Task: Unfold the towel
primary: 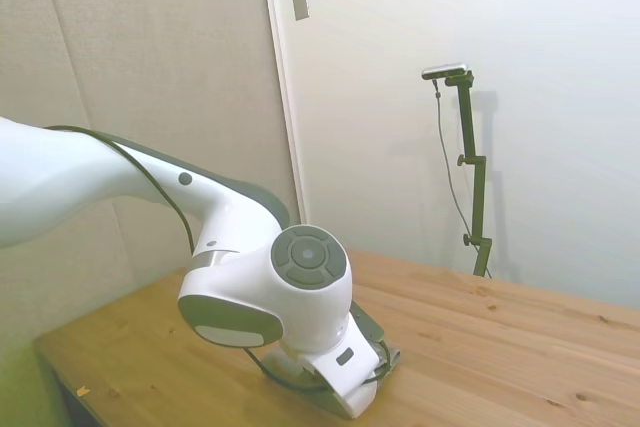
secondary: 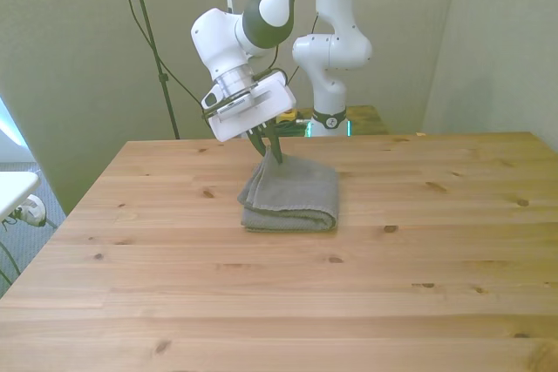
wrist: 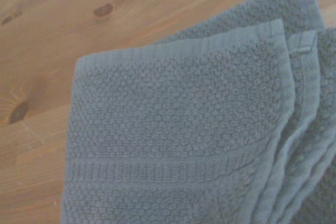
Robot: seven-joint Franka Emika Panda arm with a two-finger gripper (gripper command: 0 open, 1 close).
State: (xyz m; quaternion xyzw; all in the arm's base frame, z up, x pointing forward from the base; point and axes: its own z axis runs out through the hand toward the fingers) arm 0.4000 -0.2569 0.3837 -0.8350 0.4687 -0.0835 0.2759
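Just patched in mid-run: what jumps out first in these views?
The folded grey towel lies near the middle of the wooden table, the only loose thing on it. The white arm's claw sits right at the towel's far corner, toward the front view's left. The wrist view shows stacked hemmed layers fanned along one edge; the side view is mostly blocked by the arm.

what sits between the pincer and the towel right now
Nothing. In the front view the pincer comes down right at the far edge of the folded grey towel, with no other object between them; whether it touches the cloth is unclear.
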